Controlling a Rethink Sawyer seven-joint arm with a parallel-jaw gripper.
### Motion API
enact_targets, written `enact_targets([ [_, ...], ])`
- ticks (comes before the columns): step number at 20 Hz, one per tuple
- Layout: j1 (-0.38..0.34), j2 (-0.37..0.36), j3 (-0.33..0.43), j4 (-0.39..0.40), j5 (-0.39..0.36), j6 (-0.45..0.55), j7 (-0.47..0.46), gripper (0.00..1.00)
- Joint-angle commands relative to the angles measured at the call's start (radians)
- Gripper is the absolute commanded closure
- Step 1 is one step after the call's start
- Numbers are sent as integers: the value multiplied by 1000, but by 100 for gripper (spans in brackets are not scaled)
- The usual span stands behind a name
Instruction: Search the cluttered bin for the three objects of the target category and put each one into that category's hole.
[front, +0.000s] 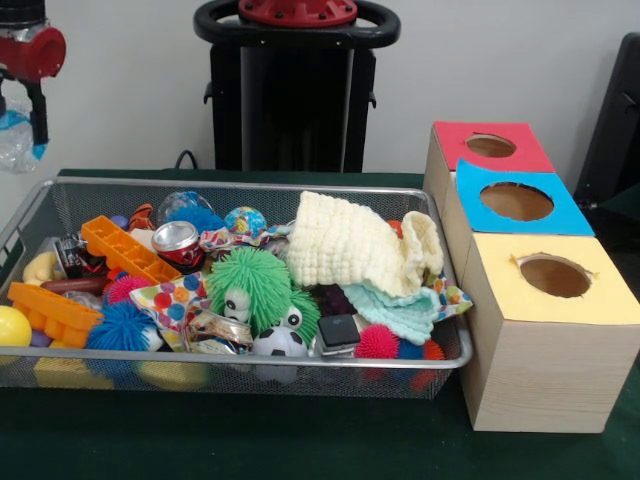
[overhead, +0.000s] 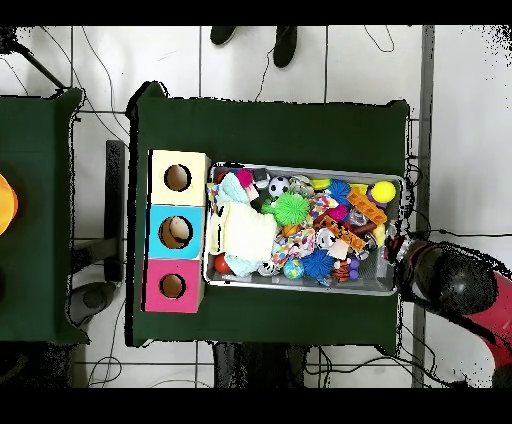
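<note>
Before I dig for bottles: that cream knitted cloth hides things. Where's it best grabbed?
Pinch the cream knitted cloth at its bunched, raised end nearest the boxes, coming straight down from above. That fold stands up and gives something to pinch, while the middle lies flat.

A plain white wall (front: 520, 60) stands behind the dark green cloth-covered table (front: 250, 440). The floor of pale square tiles (overhead: 260, 60) carries thin black cables (overhead: 100, 70). A second green-covered table (overhead: 35, 210) stands beside the first.
</note>
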Motion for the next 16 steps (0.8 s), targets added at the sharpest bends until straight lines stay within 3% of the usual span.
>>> enact_targets([
  [1,57,-34,63,79,45,108,57,100],
  [16,182,11,32,123,83,24,141,100],
])
